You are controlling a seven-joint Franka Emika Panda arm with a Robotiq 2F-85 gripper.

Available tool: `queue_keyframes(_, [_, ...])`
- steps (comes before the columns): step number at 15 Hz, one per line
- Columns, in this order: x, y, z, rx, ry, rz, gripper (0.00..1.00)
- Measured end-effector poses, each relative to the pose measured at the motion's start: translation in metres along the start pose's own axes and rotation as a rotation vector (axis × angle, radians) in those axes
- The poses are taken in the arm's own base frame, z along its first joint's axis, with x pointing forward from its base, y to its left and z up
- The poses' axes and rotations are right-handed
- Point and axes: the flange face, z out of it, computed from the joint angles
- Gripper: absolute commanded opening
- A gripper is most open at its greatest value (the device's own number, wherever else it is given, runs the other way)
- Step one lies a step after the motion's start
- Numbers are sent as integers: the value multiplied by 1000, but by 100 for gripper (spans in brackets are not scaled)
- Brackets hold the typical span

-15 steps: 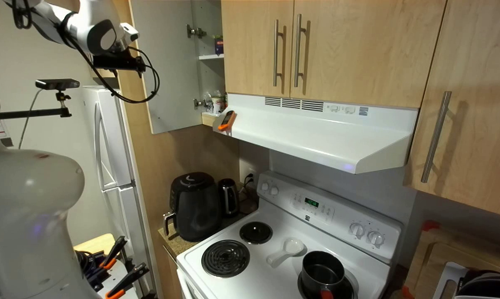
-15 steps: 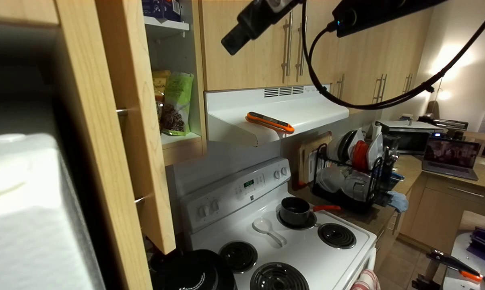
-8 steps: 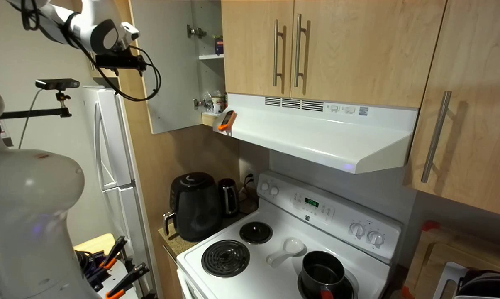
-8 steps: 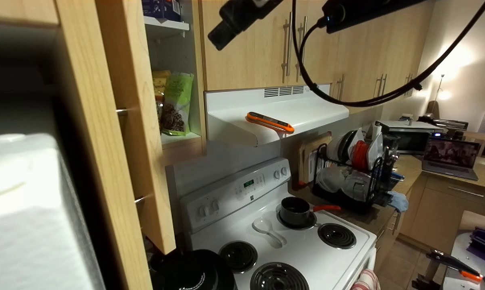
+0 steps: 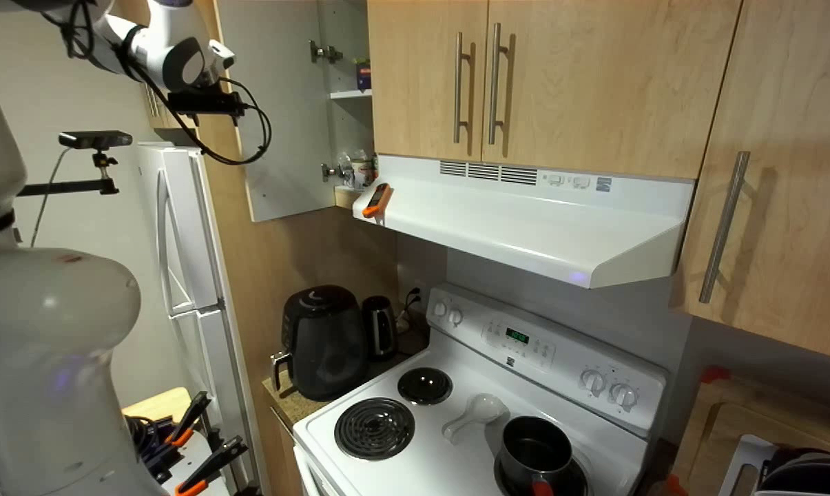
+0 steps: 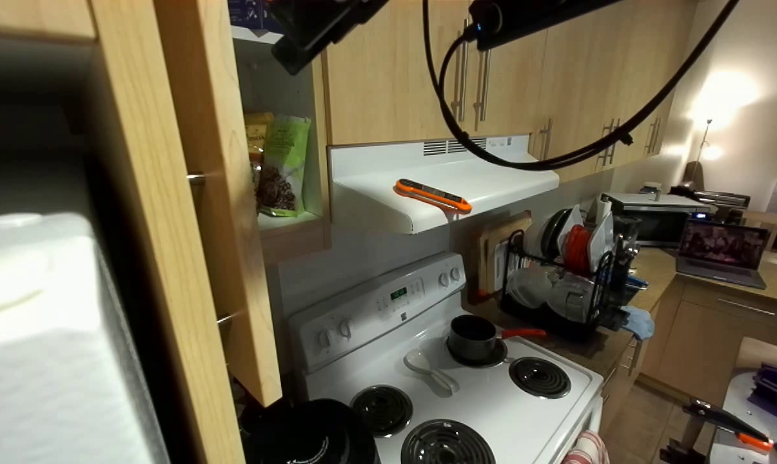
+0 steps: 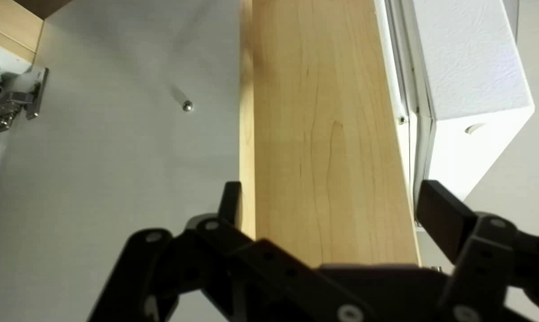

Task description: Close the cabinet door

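The cabinet door stands open, with its grey inner face (image 5: 284, 138) and hinges showing in an exterior view. Its tan front edge (image 6: 249, 277) shows in an exterior view, with handle posts between it and the tall wood side panel. In the wrist view the grey inner face (image 7: 117, 134) fills the left and the door's edge (image 7: 247, 134) runs down the middle. My gripper (image 7: 332, 192) is open and empty. Its left finger overlaps the door's edge; I cannot tell whether they touch. Its black fingertip (image 6: 291, 57) shows in an exterior view before the open shelves.
The tall wood panel (image 7: 323, 134) and the white fridge (image 7: 470, 67) lie right of the door in the wrist view. The range hood (image 5: 525, 213) holds an orange thermometer (image 5: 377, 200). An air fryer (image 5: 324, 344) stands below. A loose cable (image 6: 523, 164) hangs from my wrist.
My arm has moved a little to the right in the exterior view with the grey door face. In the view with the door's edge, my fingertip has moved left toward the door. The door has not moved.
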Motion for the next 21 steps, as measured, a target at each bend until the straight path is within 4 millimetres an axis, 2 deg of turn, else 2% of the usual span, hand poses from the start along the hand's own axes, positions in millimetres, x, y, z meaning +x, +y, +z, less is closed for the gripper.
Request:
queue_keyframes(4, [15, 2, 15, 27, 3, -51, 100])
queue_keyframes(12, [23, 15, 35, 57, -48, -66, 100])
queue_keyframes(15, [26, 15, 35, 58, -68, -92, 100])
queue_keyframes(17, [31, 6, 31, 62, -65, -114, 100])
queue_keyframes(21, [48, -37, 9, 96, -37, -156, 100])
